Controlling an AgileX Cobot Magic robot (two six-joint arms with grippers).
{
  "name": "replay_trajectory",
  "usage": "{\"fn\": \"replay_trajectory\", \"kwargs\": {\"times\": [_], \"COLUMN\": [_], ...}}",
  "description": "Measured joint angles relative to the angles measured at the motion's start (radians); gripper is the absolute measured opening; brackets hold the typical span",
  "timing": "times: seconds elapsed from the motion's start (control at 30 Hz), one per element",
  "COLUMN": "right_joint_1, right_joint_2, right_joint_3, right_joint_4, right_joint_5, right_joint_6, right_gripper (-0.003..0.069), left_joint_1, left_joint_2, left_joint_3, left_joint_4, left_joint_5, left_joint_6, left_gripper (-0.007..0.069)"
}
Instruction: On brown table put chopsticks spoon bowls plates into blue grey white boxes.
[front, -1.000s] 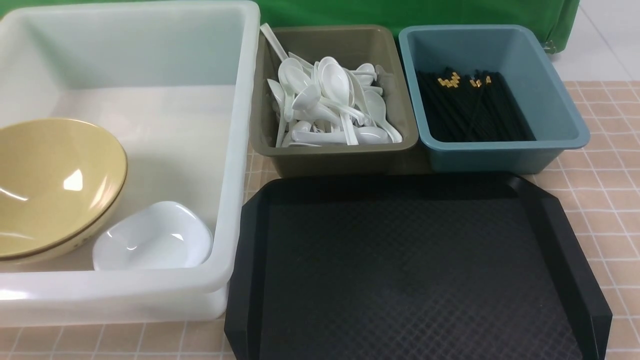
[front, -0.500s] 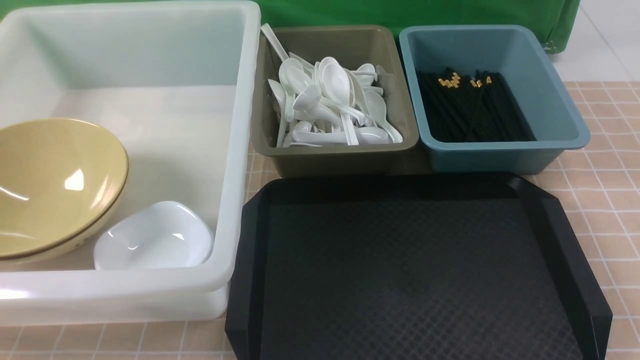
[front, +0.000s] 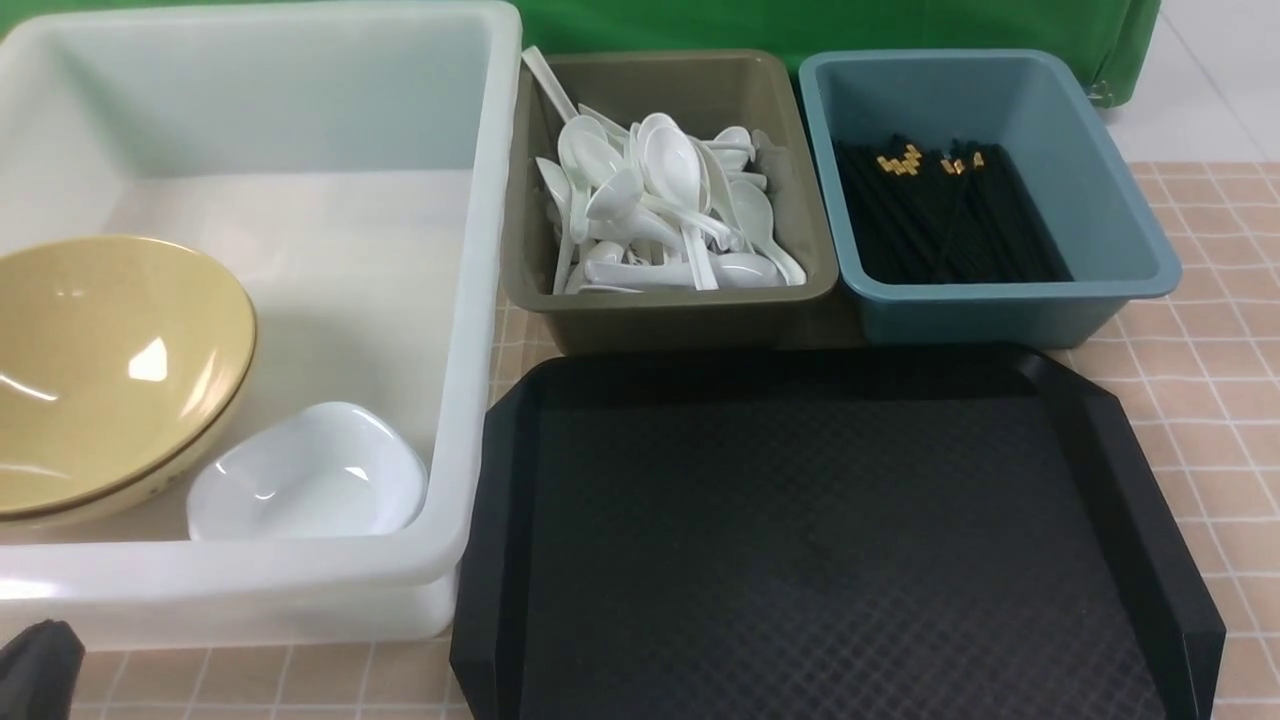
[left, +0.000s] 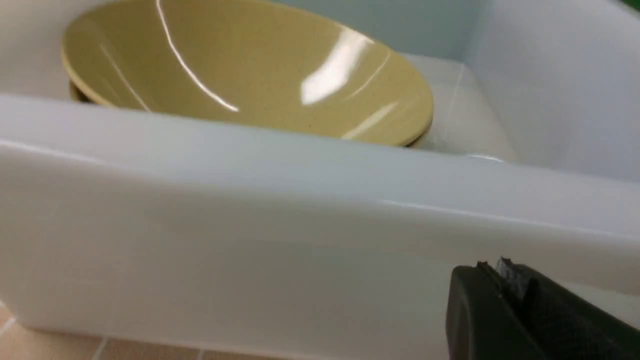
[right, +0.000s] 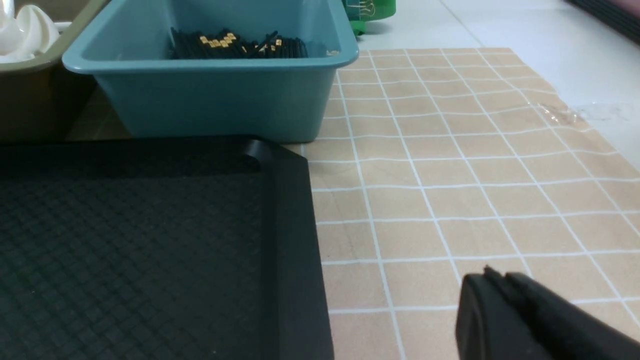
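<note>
Two stacked yellow bowls (front: 100, 370) and a white bowl (front: 310, 475) lie in the white box (front: 250, 570) at the left. The grey box (front: 680, 310) holds a heap of white spoons (front: 660, 210); the blue box (front: 990, 310) holds black chopsticks (front: 940, 220). My left gripper (left: 492, 267) is shut and empty, low beside the white box's near outer wall (left: 250, 250), with the bowl (left: 240, 65) beyond the rim. Its dark tip (front: 40, 665) shows at the front view's lower left corner. My right gripper (right: 492, 277) is shut and empty over the brown table (right: 450, 175).
A black octagonal tray (front: 800, 540) with nothing on it lies in front of the grey and blue boxes; its raised rim (right: 295, 225) runs beside my right gripper. A green cloth (front: 800, 25) hangs behind the boxes. The table's cover ends at the far right (right: 565, 115).
The dark tip of my left gripper has come into the front view at the lower left corner. Nothing in the boxes or on the tray has moved.
</note>
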Motion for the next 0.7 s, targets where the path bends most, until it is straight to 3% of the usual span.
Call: {"fn": "replay_trajectory", "kwargs": {"times": [0.2,0.7], "right_joint_1": [0.0,0.0], "right_joint_2": [0.0,0.0], "right_joint_3": [0.0,0.0], "right_joint_4": [0.0,0.0], "right_joint_5": [0.0,0.0], "right_joint_6": [0.0,0.0], "right_gripper": [0.0083,0.0099], "left_joint_1": [0.0,0.0], "left_joint_2": [0.0,0.0], "left_joint_3": [0.001,0.001], "left_joint_4": [-0.076,-0.137], "left_joint_5": [0.008,0.008], "left_joint_6": [0.158,0.18], "left_gripper": [0.0005,0.0005]}}
